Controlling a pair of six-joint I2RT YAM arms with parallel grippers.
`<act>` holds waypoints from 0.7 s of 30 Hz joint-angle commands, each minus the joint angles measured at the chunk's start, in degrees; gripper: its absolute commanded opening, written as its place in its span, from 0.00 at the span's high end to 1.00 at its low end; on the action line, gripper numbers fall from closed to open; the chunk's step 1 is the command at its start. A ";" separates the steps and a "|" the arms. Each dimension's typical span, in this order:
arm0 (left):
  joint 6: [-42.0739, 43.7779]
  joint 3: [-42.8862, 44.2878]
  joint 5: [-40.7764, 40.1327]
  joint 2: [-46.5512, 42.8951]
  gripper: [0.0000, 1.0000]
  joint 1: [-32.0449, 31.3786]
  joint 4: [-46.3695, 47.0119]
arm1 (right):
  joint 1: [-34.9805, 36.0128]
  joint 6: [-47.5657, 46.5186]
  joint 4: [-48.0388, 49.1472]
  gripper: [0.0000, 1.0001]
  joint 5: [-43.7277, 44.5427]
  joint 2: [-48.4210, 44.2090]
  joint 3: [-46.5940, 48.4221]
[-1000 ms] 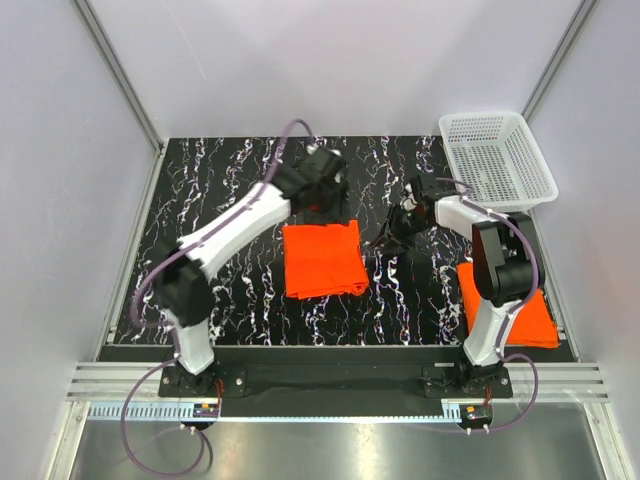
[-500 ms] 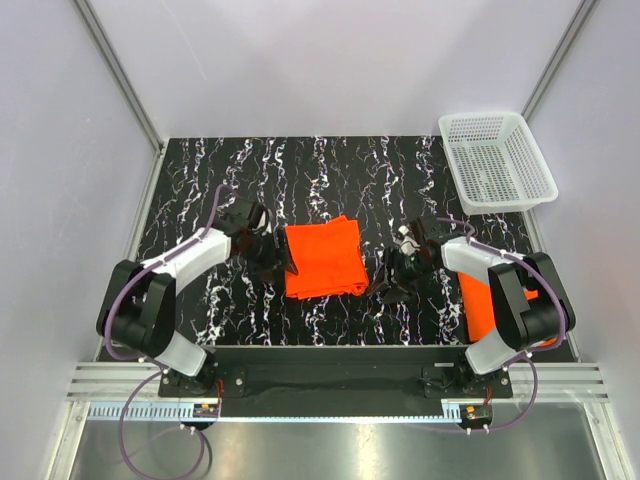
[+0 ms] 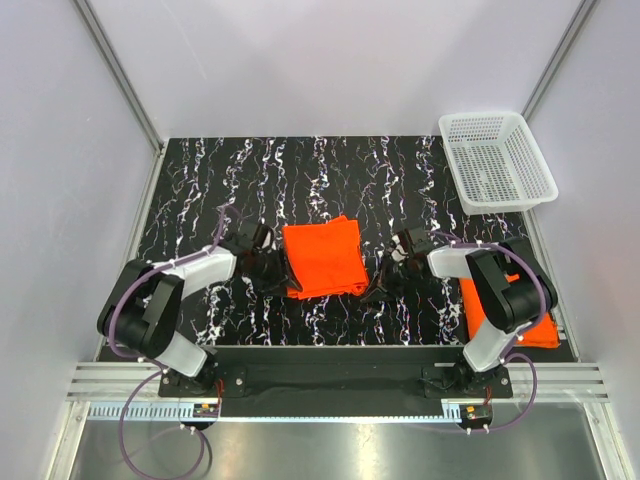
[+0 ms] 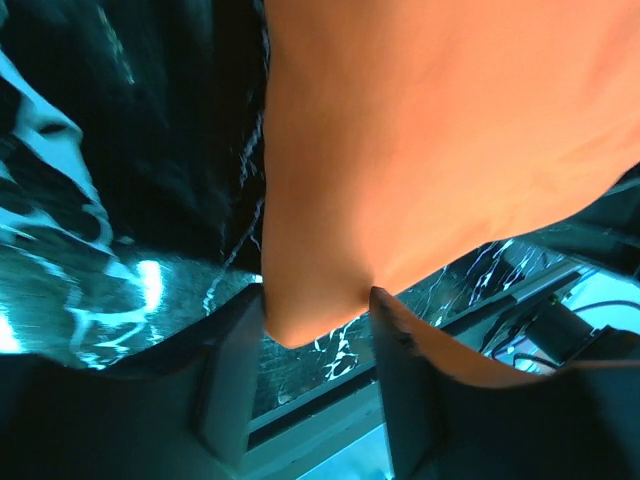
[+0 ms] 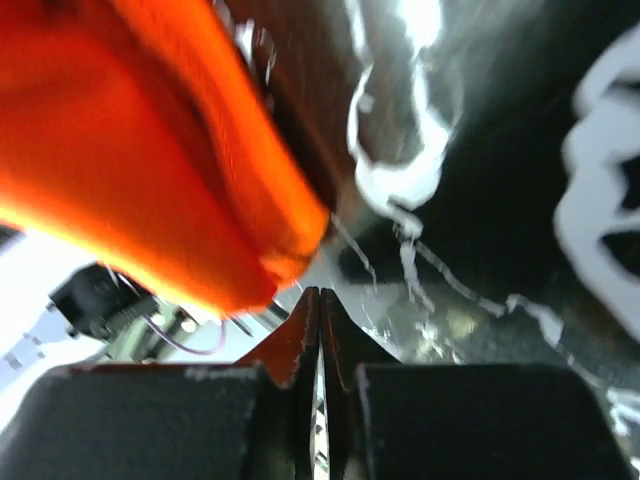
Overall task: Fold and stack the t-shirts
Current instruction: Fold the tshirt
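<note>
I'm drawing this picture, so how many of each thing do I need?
Orange shirt piles: 2
White basket: 1
Robot arms: 2
Total: 5

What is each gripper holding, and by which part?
Right gripper is shut on nothing. Left gripper has the folded t-shirt's near left corner between its fingers; whether it is pinched cannot be told.

Two orange t-shirts, lying flat.
The folded t-shirt (image 3: 322, 258) sits centre; the second t-shirt (image 3: 543, 326) near right, partly hidden.
</note>
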 commanded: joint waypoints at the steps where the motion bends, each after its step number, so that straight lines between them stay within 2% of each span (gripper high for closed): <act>1: -4.91 -2.13 0.32 -0.16 0.54 -3.90 4.79 | 0.28 5.75 5.14 0.95 2.96 0.87 1.86; 3: -7.62 -3.09 -0.99 -0.43 0.61 -5.57 5.59 | 0.02 6.63 5.14 0.94 5.51 1.49 4.06; 6: -11.84 -4.15 -2.32 -0.61 0.66 -9.70 7.96 | -1.82 6.20 2.87 0.93 9.90 3.59 8.62; 10: -15.02 -2.05 -2.15 0.53 0.67 -17.86 12.00 | -7.00 0.93 -3.71 0.91 11.57 8.60 17.58; 12: -14.41 1.28 -0.48 1.94 0.66 -19.99 12.18 | -9.64 -3.99 -6.27 0.89 13.42 11.24 23.91; 15: -10.30 5.76 2.86 1.07 0.60 -22.10 11.83 | -12.28 -11.37 -13.65 0.82 15.18 15.02 33.40; 16: -8.71 6.99 2.52 0.02 0.54 -21.67 8.79 | -12.72 -12.52 -16.54 0.75 15.36 15.72 35.16; 17: -4.43 8.57 0.69 -1.99 0.49 -20.97 6.41 | -13.08 -14.09 -17.79 0.71 14.92 16.60 37.96; 19: -0.10 13.06 -0.20 -3.41 0.42 -16.69 1.05 | -13.87 -14.20 -19.02 0.64 12.73 16.70 39.39; 20: 1.92 14.38 0.49 -3.94 0.36 -14.39 -0.02 | -13.87 -13.50 -18.85 0.55 9.85 16.00 39.22; 21: 5.51 17.00 1.19 -3.60 0.34 -11.93 -0.73 | -13.70 -12.89 -18.24 0.53 8.25 15.65 38.70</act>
